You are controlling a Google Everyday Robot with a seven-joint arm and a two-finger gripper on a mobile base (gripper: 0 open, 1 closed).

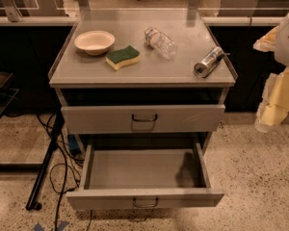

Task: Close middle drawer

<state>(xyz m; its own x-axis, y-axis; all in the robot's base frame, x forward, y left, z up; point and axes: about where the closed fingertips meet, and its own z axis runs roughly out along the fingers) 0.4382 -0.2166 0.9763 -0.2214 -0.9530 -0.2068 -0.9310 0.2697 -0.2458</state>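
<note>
The middle drawer (pixel 145 197) is pulled far out of the grey cabinet and its inside (pixel 139 170) holds nothing. Its slim flat front faces me near the floor, with a small wire pull (pixel 145 203) at its centre. Above it the taller top drawer front (pixel 101 118) with a dark handle (pixel 144 119) stands slightly out from the frame. The lowest drawer is hidden under the open one. My gripper (pixel 269 115), cream and white, hangs at the right edge of the view. It is to the right of the cabinet, higher than the top drawer, and touches nothing.
On the cabinet top (pixel 86 71) lie a cream bowl (pixel 94 42), a yellow-green sponge (pixel 122 57), a clear plastic bottle (pixel 160 42) on its side and a metal can (pixel 208 62) on its side. Cables and a black stand leg (pixel 45 165) lie on the floor to the left. Speckled floor (pixel 260 177) is on the right.
</note>
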